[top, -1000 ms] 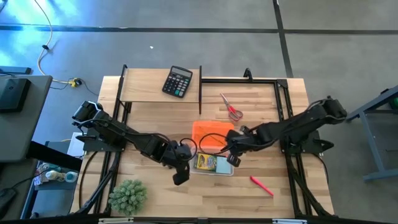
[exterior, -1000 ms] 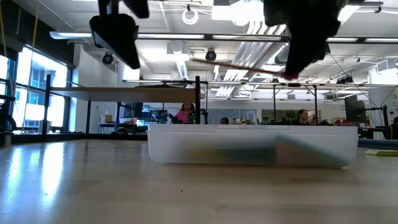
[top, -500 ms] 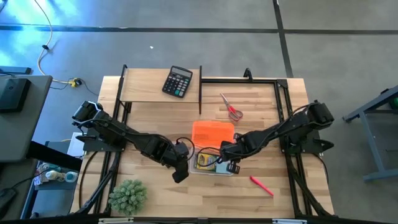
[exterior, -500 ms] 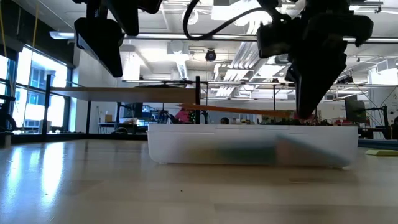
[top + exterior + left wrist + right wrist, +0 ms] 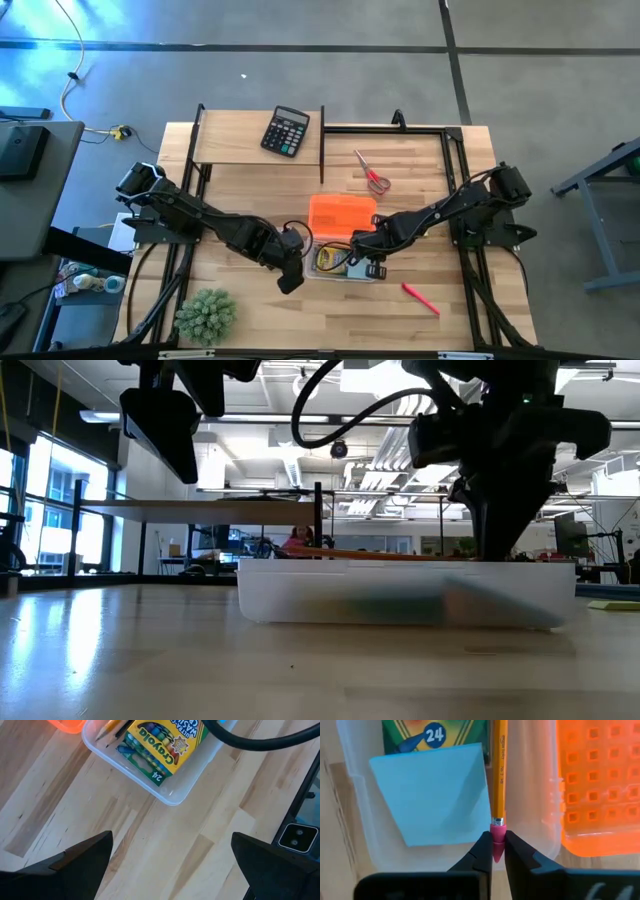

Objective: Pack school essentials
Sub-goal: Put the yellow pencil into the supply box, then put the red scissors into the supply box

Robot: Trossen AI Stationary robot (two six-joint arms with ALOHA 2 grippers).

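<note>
A clear plastic box [image 5: 340,263] near the table's middle holds the yellow-green crayon pack [image 5: 160,745] and the light-blue note pad [image 5: 432,795]. My right gripper [image 5: 498,851] stands over the box's right end, shut on the thin yellow pencil [image 5: 499,770]. My left gripper [image 5: 172,865] hangs open and empty just left of the box, above the table. The red-handled scissors [image 5: 373,175] lie at the far right. The red pen [image 5: 421,298] lies near the front right. The tiny yellow eraser lies on the table right of the box. My right gripper pinches the pencil's pink eraser end [image 5: 498,834] between its two fingertips. The fingers come from above, slanting in from the table's right. The pencil runs about level along the box's far wall at rim height [image 5: 380,556], its tip [image 5: 107,730] toward the box's left end.
The orange lid [image 5: 342,213] lies right behind the box. A black calculator [image 5: 286,131] sits on the far raised shelf. A green spiky plant [image 5: 206,314] stands at the front left. A black frame rail [image 5: 322,140] rises at the far middle.
My right gripper has gone down over the box, still shut on the pencil. The pencil, held tilted well above the box, has come down and now lies about level at the rim.
</note>
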